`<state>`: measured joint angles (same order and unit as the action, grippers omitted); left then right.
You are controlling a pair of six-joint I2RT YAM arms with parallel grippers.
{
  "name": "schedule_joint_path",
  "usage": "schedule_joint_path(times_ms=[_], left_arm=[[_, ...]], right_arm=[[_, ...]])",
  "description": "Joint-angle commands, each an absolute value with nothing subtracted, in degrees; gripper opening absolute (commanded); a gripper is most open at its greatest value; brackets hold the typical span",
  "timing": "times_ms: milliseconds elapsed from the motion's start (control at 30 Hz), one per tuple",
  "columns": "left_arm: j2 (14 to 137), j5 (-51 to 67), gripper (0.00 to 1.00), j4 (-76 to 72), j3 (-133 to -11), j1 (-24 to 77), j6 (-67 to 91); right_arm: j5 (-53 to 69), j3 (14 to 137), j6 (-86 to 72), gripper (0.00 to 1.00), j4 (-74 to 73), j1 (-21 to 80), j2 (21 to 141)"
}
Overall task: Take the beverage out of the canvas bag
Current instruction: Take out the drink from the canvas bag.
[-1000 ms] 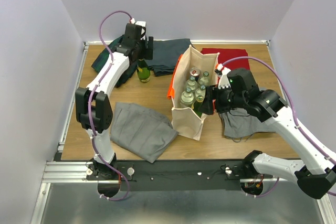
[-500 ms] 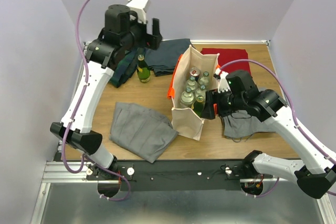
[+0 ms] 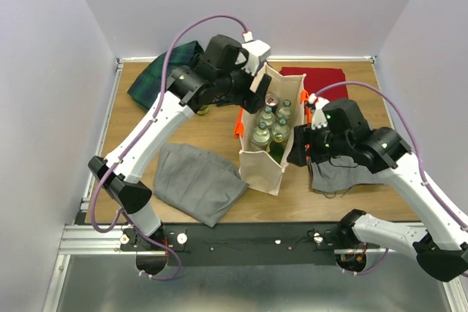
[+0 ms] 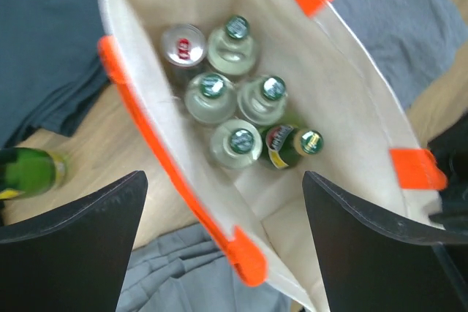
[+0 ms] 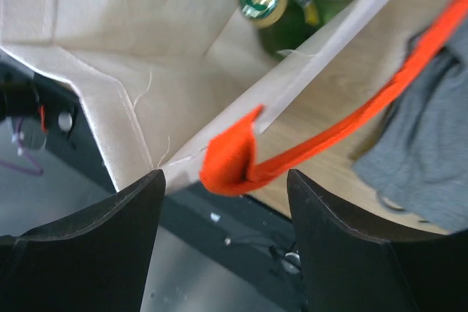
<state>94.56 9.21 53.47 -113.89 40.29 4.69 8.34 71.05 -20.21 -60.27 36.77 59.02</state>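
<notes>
Canvas bag (image 3: 261, 166): upright with its mouth open, at the middle of the table (image 3: 362, 93). It has cream walls and two orange handles (image 4: 247, 257), one hanging off each long side.
Bag contents: six drinks stand packed together in the 12 o'clock half. The canvas floor toward 6 o'clock is bare.
Clear bottles (image 4: 241, 140): four, each with a green cap, forming the core of the cluster.
Dark green bottle (image 4: 296, 145): one, with a yellow label and green cap, at the cluster's 4 o'clock, touching a clear bottle.
Can (image 4: 183, 45): one, silver top with a red mark, at the cluster's 11 o'clock, against the bag wall.
Lone green bottle (image 4: 29, 173): one, outside the bag on the table at the bag's 10 o'clock. From above, the left arm largely hides it.
Drinks counted: seven, with six in the bag and one out.
Left hand (image 4: 224, 179): fingers spread wide with nothing between them, hanging over the bag's mouth and looking down on the caps at a slant.
Right hand (image 5: 227, 173): at the bag's 4 o'clock rim. Its fingers are apart and straddle the rim where a handle end is sewn on. A gap shows beside the fabric, so it is not clamped.
Cloths counted: five, lying around the bag.
Grey cloth (image 3: 197, 180): folded, at 7 o'clock.
Crumpled grey cloth (image 3: 340, 173): at 4 o'clock, partly under the right arm.
Red cloth (image 3: 318, 77): at 1 o'clock, by the far edge.
Plaid cloth (image 3: 153, 82): dark green, at 10 o'clock, in the far corner.
Slate cloth (image 4: 44, 34): at 11 o'clock, just beyond the lone green bottle.
</notes>
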Motion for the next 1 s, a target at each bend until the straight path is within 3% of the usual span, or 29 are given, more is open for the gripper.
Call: schedule_joint_path(times_ms=[0, 500, 800, 967], left_arm=[[97.03, 8.53, 0.96, 57.39, -117.50, 44.82, 2.81], [100.81, 4.31, 0.99, 57.75, -116.81, 52.64, 3.87], [102.39, 3.87, 0.99, 52.30, -111.01, 53.35, 7.38], [103.88, 3.69, 0.99, 49.22, -109.86, 53.44, 8.52]], right_arm=[[-5.69, 74.88, -22.41, 0.76, -60.30, 37.09, 55.37], [-18.79, 74.53, -24.79, 0.77, -56.69, 37.09, 53.26], [-27.23, 75.59, -27.59, 0.94, -58.01, 37.09, 51.77], [-30.06, 75.59, -29.27, 0.97, -58.62, 37.09, 51.42]])
